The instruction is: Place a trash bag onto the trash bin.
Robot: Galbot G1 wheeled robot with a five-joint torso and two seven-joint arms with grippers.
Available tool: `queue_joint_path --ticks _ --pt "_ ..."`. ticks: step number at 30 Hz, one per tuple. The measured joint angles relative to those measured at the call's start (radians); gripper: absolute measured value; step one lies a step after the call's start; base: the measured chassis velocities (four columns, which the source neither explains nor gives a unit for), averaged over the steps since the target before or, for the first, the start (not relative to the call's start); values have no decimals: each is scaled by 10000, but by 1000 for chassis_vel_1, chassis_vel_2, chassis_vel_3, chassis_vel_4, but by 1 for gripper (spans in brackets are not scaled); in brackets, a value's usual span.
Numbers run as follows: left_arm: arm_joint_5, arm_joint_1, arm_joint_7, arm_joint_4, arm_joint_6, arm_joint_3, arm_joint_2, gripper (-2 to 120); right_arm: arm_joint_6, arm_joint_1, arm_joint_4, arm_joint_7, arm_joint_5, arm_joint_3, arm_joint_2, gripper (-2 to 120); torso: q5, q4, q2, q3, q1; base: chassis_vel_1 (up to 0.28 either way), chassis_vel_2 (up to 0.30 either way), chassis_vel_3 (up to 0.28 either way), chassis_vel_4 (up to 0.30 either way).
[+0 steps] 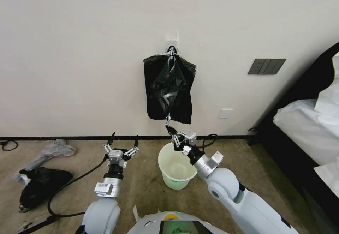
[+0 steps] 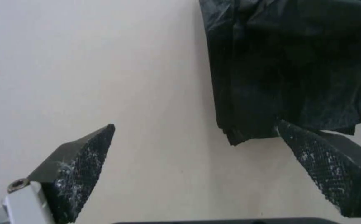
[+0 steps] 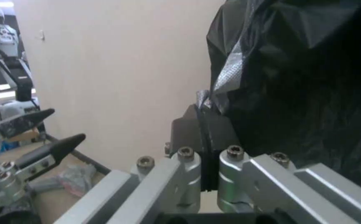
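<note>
Trash bag (image 1: pixel 170 82), judged thin, limp and slippery, is pinched by its bottom tip in right hand (image 1: pixel 171 130); left hand (image 1: pixel 122 143) is held wide, empty, beside it.

**Bag bundle crowds the wall above the bin**

The hanging bundle of black bags (image 1: pixel 169 85) blocks the wall directly above the trash bin (image 1: pixel 176 163). Bare wall stands open left of it, facing the spread-fingered left gripper (image 1: pixel 123 143).
</note>
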Motion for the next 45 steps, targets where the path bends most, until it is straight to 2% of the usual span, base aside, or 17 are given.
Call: queue_joint_path --ticks 6,17,25,28,29,30,31,32,34,35,38,39,41,43,44,45 --pt "0 -15 3 2 -18 28 12 100 82 -523 21 -62 -356 -254 -199 0 -1 -1 0 0 -1 0 0 0 0" --pt "-13 -69 4 -51 -31 35 69 100 145 -639 6 -33 -552 -300 -21 0 -1 0 0 0 0 0 0 0 0" --pt "-342 -291 15 -511 215 190 588 100 84 -59 -67 394 -440 -28 380 0 -2 0 0 0 0 0 0 0 0" --pt "-1211 -932 43 -857 752 219 1722 100 -64 365 -141 732 -119 160 686 0 -4 0 -1 0 0 0 0 0 0" --pt "-1211 -932 43 -857 752 219 1722 100 -64 365 -141 732 -119 160 686 0 -4 0 -1 0 0 0 0 0 0" --pt "-1441 -1085 42 -911 870 215 1995 100 -81 418 -160 769 -90 189 735 0 -4 1 0 1 0 0 0 0 0" --pt "-2180 -1675 39 -1073 1266 199 3034 100 -107 555 -243 876 -64 304 892 0 -3 0 0 1 0 0 0 0 0" --pt "-2180 -1675 39 -1073 1266 199 3034 100 -107 555 -243 876 -64 304 892 0 -3 0 0 1 0 0 0 0 0" --pt "-3053 -2536 26 -1168 1669 227 4233 100 -99 669 -379 920 -190 436 1039 0 -3 2 -1 1 0 0 0 0 0" --pt "-3053 -2536 26 -1168 1669 227 4233 100 -99 669 -379 920 -190 436 1039 0 -3 2 -1 1 0 0 0 0 0" --pt "-4367 -4224 -8 -1151 2216 513 5926 100 54 663 -545 837 -823 475 1070 0 -3 -1 -1 2 0 0 0 0 0" --pt "-4367 -4224 -8 -1151 2216 513 5926 100 54 663 -545 837 -823 475 1070 0 -3 -1 -1 2 0 0 0 0 0" --pt "-5189 -5141 -90 -1071 2584 943 6729 100 153 603 -605 773 -1193 435 1072 0 0 -3 -2 2 0 0 0 0 0" --pt "-6290 -6873 -204 -908 3155 2042 7650 100 286 547 -680 710 -1631 387 1114 0 -5 2 -2 2 0 0 0 0 0" --pt "-6290 -6873 -204 -908 3155 2042 7650 100 286 547 -680 710 -1631 387 1114 0 -5 2 -2 2 0 0 0 0 0" --pt "-6710 -7862 -237 -811 3378 2744 8006 100 327 533 -699 695 -1765 374 1143 0 -1 -1 -1 1 0 0 0 0 0"
